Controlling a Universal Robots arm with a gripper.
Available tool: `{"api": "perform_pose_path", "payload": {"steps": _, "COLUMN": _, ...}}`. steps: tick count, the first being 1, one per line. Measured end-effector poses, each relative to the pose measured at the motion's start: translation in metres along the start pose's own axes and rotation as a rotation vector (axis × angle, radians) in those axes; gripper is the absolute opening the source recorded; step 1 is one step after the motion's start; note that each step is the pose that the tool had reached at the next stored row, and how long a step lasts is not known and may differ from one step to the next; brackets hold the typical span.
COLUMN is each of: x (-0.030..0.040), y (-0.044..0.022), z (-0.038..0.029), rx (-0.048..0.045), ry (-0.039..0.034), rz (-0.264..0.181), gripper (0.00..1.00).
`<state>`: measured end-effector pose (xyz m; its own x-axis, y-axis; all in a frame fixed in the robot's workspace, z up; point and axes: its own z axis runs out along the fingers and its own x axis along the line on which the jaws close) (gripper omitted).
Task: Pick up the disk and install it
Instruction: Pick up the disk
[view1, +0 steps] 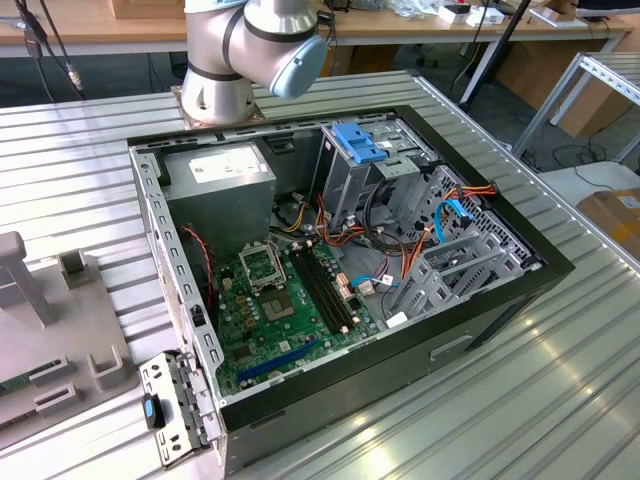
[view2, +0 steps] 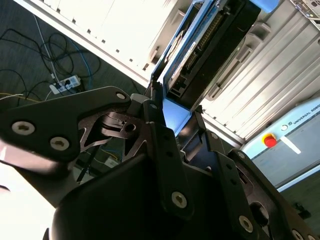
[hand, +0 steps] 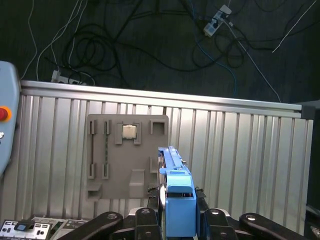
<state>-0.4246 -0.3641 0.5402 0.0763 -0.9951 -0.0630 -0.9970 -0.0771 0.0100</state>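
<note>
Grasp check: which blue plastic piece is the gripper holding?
The blue-framed metal disk, clamped in the gripper; the blue plastic cage top sits inside the case.

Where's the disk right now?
In both wrist views the disk is clamped in the gripper, held over the ribbed metal table near the grey fixture plate.

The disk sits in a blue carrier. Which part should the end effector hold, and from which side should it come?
Hold the disk at its blue end, as the end effector does now: one finger on each broad face, coming endwise along its length. Those faces are flat and parallel, and the far end is left free.
</note>
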Motion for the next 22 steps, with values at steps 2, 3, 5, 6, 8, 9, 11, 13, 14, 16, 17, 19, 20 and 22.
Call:
{"api": "perform_pose_path", "payload": {"steps": 2, "x": 0.0002, "y": -0.0018, "z": -0.0001, "rx": 0.0000, "ry": 0.0000, "rz": 0.000, "gripper": 0.37}}
{"api": "perform_pose_path", "payload": {"steps": 3, "x": 0.0002, "y": -0.0027, "z": -0.0001, "rx": 0.0000, "ry": 0.0001, "rz": 0.000, "gripper": 0.37}}
{"api": "perform_pose_path", "payload": {"steps": 5, "x": 0.0003, "y": -0.0043, "z": -0.0001, "rx": 0.0000, "ry": 0.0000, "rz": 0.000, "gripper": 0.37}}
{"api": "perform_pose_path", "payload": {"steps": 6, "x": 0.0004, "y": -0.0056, "z": -0.0001, "rx": 0.0000, "ry": 0.0000, "rz": 0.000, "gripper": 0.37}}
{"api": "perform_pose_path", "payload": {"steps": 8, "x": 0.0005, "y": -0.0068, "z": -0.0001, "rx": 0.0000, "ry": 0.0000, "rz": 0.000, "gripper": 0.37}}
{"api": "perform_pose_path", "payload": {"steps": 9, "x": 0.0006, "y": -0.0073, "z": -0.0001, "rx": 0.0000, "ry": 0.0000, "rz": 0.000, "gripper": 0.37}}
{"api": "perform_pose_path", "payload": {"steps": 11, "x": 0.0007, "y": -0.0088, "z": -0.0002, "rx": -0.0001, "ry": 0.0001, "rz": 0.000, "gripper": 0.37}}
{"api": "perform_pose_path", "payload": {"steps": 13, "x": 0.0008, "y": -0.0103, "z": -0.0001, "rx": 0.0000, "ry": 0.0000, "rz": 0.000, "gripper": 0.37}}
{"api": "perform_pose_path", "payload": {"steps": 14, "x": 0.0009, "y": -0.0116, "z": -0.0002, "rx": 0.0000, "ry": 0.0000, "rz": 0.000, "gripper": 0.37}}
{"api": "perform_pose_path", "payload": {"steps": 16, "x": 0.0011, "y": -0.0147, "z": -0.0002, "rx": 0.0000, "ry": -0.0001, "rz": 0.000, "gripper": 0.37}}
{"api": "perform_pose_path", "payload": {"steps": 17, "x": 0.0014, "y": -0.0181, "z": -0.0002, "rx": 0.0001, "ry": -0.0002, "rz": 0.000, "gripper": 0.37}}
{"api": "perform_pose_path", "payload": {"steps": 19, "x": 0.0019, "y": -0.0253, "z": -0.0004, "rx": -0.0001, "ry": -0.0001, "rz": 0.000, "gripper": 0.37}}
{"api": "perform_pose_path", "payload": {"steps": 20, "x": 0.0023, "y": -0.0310, "z": -0.0005, "rx": 0.0000, "ry": -0.0001, "rz": 0.000, "gripper": 0.37}}
{"api": "perform_pose_path", "payload": {"steps": 22, "x": 0.0031, "y": -0.0409, "z": -0.0007, "rx": -0.0001, "ry": -0.0001, "rz": 0.000, "gripper": 0.37}}
